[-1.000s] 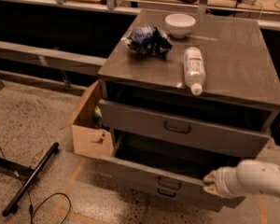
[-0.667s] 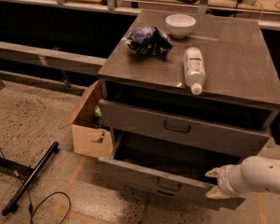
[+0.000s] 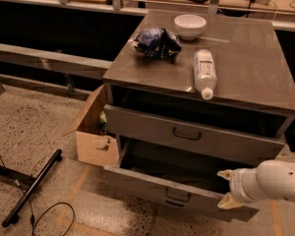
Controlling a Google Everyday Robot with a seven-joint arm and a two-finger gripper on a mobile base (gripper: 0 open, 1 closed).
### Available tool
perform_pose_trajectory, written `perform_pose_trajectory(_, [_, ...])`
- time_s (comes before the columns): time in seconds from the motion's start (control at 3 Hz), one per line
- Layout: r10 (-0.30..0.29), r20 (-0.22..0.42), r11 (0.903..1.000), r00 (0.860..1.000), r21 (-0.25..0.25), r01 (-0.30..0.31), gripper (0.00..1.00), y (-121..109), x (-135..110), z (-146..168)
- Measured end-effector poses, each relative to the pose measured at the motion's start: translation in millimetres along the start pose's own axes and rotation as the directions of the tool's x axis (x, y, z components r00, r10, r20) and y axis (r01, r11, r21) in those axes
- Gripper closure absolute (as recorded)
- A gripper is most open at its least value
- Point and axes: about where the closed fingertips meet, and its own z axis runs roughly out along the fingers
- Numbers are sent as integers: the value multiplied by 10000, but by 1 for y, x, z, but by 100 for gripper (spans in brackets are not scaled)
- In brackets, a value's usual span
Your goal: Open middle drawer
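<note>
Speckled flooring (image 3: 34, 127) is surrounding a grey metal desk (image 3: 246, 58), whose top is carrying a white bowl (image 3: 190, 25), a crumpled blue bag (image 3: 156, 41) and a clear bottle (image 3: 204, 73) lying on its side. A cardboard box (image 3: 94, 146) is standing against the desk's left flank as seen. The middle drawer (image 3: 137, 183), the lower of the two drawers in view beneath the desk's top, is sitting well out of the desk's body, showing its dark interior and its loop handle (image 3: 178, 196). The taller-fronted upper drawer (image 3: 152, 127) is also standing slightly proud of the desk. The tool (image 3: 225, 188), on a white arm (image 3: 278, 181), is hanging at the drawer's front panel below the desk's right front corner. Its fingertips (image 3: 225, 174) are spread, one above the panel's rim and one over its face, and contact cannot be told. Against the view one second ago, the tool is lying slightly nearer the desk's right side, while the drawer front is keeping its place. Pulling is therefore probably ending. The drawer is reading as open, and the tool is likely starting to close, with snagging the rim as the remaining hazard.
</note>
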Motion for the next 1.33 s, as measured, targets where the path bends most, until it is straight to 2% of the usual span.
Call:
perform_pose_trajectory(0.67, [165, -248, 9991, 9996, 403, -155, 85, -8, 8, 10])
perform_pose_trajectory(1.0, [226, -336, 9978, 9992, 633, -204, 100, -16, 13, 25])
perform_pose_trajectory(1.33, [294, -472, 9958, 9985, 880, -251, 100, -28, 22, 46])
